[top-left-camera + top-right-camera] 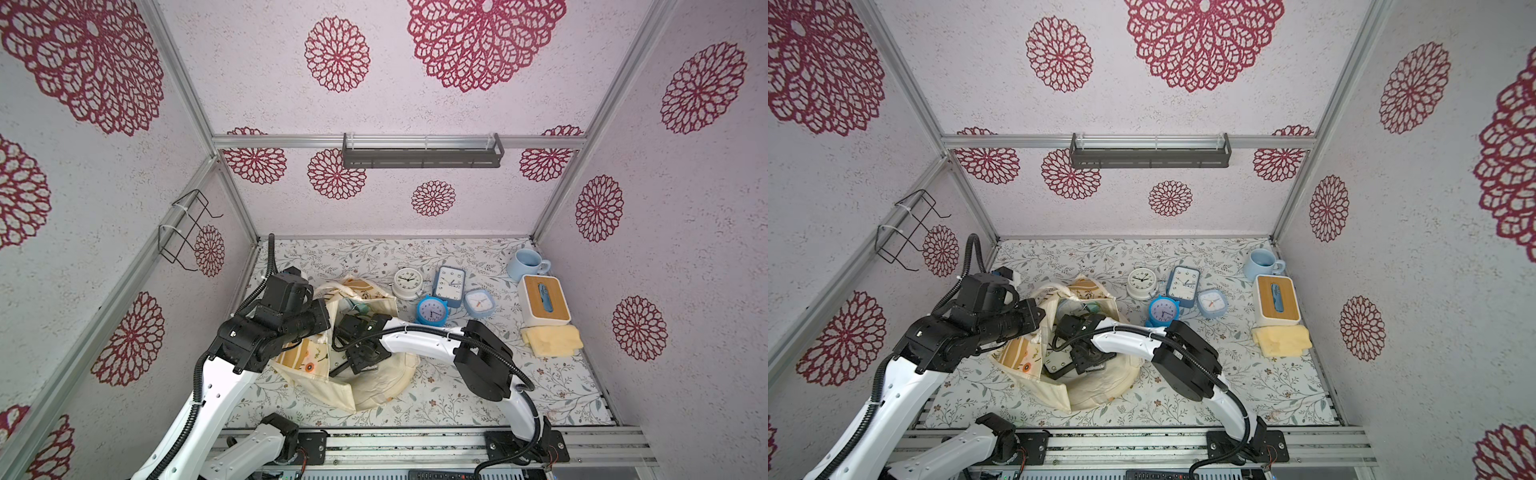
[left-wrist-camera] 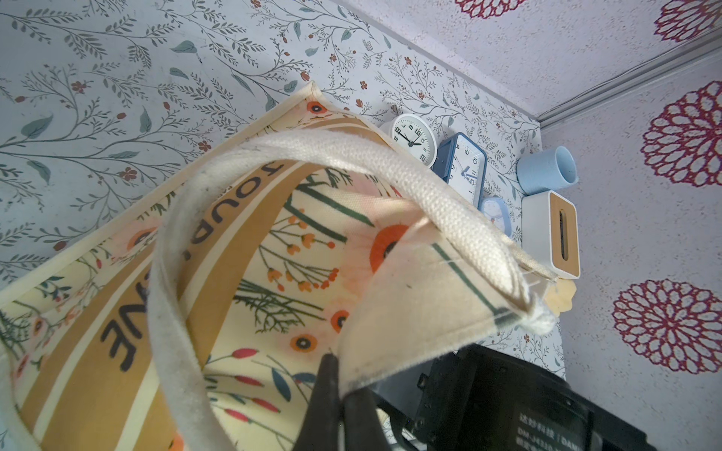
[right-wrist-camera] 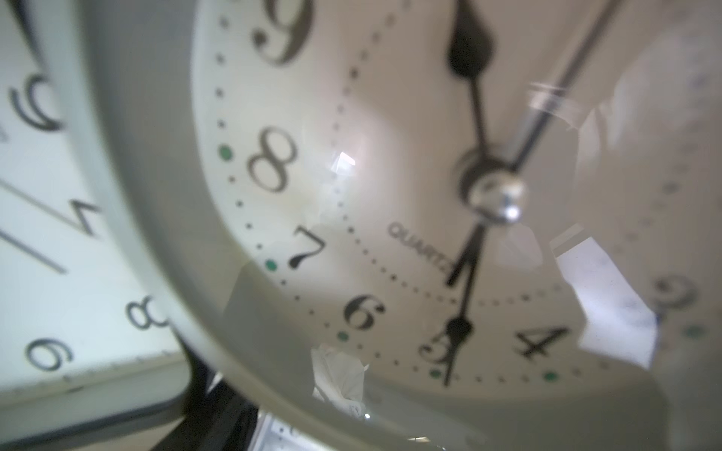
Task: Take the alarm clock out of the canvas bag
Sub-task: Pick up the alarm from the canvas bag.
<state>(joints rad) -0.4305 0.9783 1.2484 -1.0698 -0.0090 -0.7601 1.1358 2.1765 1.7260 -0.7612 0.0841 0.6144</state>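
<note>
While the left gripper is pressed together on the rim of the canvas bag, holding its mouth open, that arm is judged out of the pick. Inside the bag lie 3 clocks, among them a square clock and, beside it, a round alarm clock facing the right gripper. That gripper is down in the mouth, right at the round face — the nearer arm. Its jaws are hidden — spread or pinching, cannot tell. Further right, 4 other clocks sit on the table, outside the bag.
</note>
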